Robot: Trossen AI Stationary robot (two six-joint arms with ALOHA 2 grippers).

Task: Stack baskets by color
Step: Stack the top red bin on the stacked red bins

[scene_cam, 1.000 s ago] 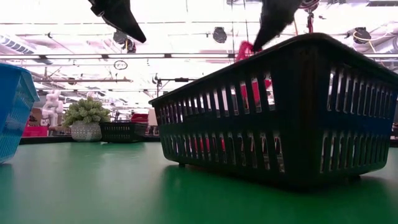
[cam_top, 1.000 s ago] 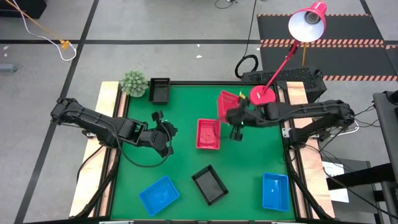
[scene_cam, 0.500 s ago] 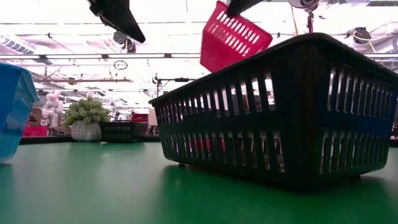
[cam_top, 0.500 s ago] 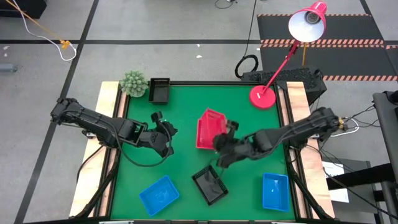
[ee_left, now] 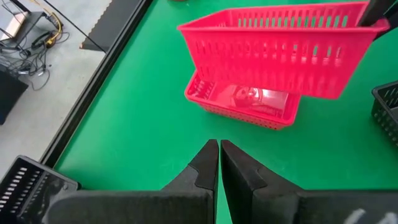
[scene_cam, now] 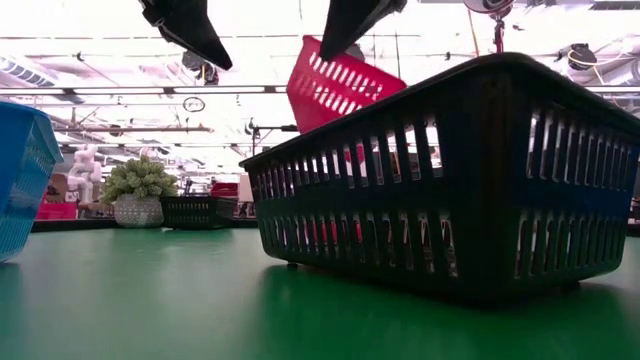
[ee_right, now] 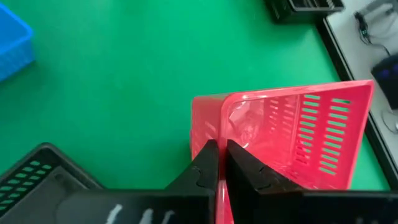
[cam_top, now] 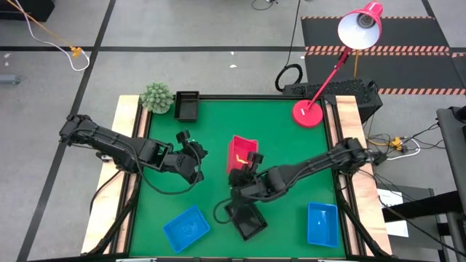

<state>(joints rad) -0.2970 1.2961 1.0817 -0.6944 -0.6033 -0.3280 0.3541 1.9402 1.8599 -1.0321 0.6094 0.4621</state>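
Observation:
My right gripper (cam_top: pixel 248 164) is over the table's middle, shut on a red basket (cam_top: pixel 242 148) that hangs tilted in the air (scene_cam: pixel 340 85). Right under it a second red basket (ee_left: pixel 242 102) rests flat on its bottom on the green table. To the left of both, my left gripper (cam_top: pixel 195 164) hovers shut, touching nothing (ee_left: pixel 219 163). One black basket (cam_top: pixel 245 217) stands near the front middle and another (cam_top: pixel 186 105) at the far left. Two blue baskets (cam_top: pixel 186 227) (cam_top: pixel 322 223) sit along the near edge. My right gripper pinches the red basket's rim and wall at one short end (ee_right: pixel 218 147) between its two fingers, one inside and one outside. The fingers slant down from the table's right. The basket is lifted clear and hangs tilted over the red basket on the table.
A red lamp base (cam_top: pixel 308 112) stands at the far right and a fuzzy green plant (cam_top: pixel 156 97) at the far left corner. Bare green table lies between the left gripper and the left edge and in the far middle.
My right gripper has carried the red basket from beside the lamp base toward the table's middle and near edge, sinking a little, and now hangs over the red basket on the table. The held basket has swung and tipped along the way. The left arm has kept still.

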